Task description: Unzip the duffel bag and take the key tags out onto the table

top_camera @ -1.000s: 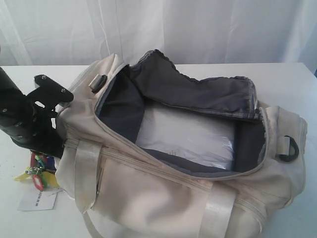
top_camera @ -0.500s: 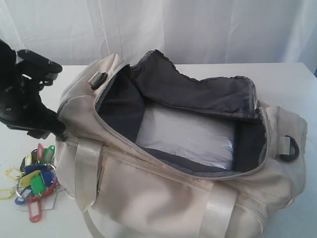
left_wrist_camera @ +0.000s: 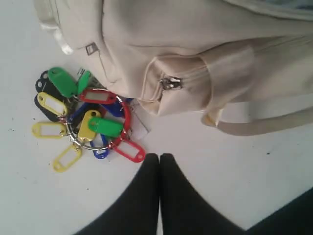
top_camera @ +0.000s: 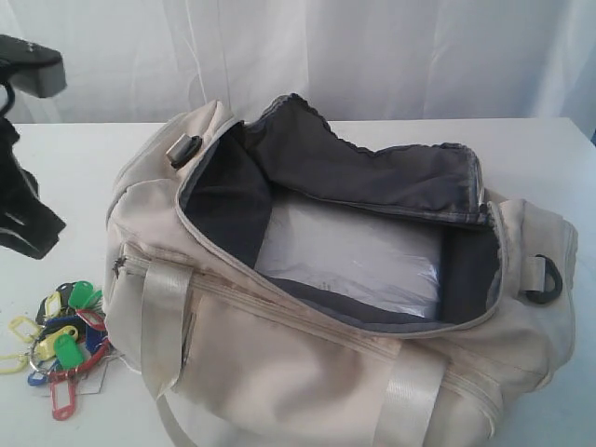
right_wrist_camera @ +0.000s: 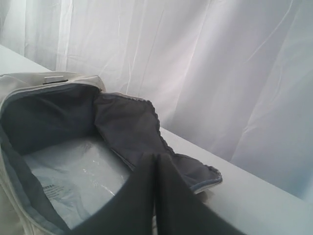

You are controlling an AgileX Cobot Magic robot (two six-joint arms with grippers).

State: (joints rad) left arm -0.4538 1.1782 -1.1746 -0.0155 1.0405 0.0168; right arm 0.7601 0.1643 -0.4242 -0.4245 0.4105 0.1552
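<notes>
The cream-white duffel bag [top_camera: 307, 372] is sitting unzipped on the plain white table [top_camera: 84, 158], its top flap lying folded back and baring dark grey lining, while the ringed bunch of red, green, blue and yellow key tags [top_camera: 60, 340] is lying on the tabletop just beside one end of the bag.

The cream-white fabric duffel bag [top_camera: 279, 372] runs off the exterior view's bottom edge. A white paper label [left_wrist_camera: 139, 128] lies mostly hidden under the coloured plastic key tags [left_wrist_camera: 88, 122]. Print on the clear plastic packet [right_wrist_camera: 73, 181] is unreadable.
</notes>
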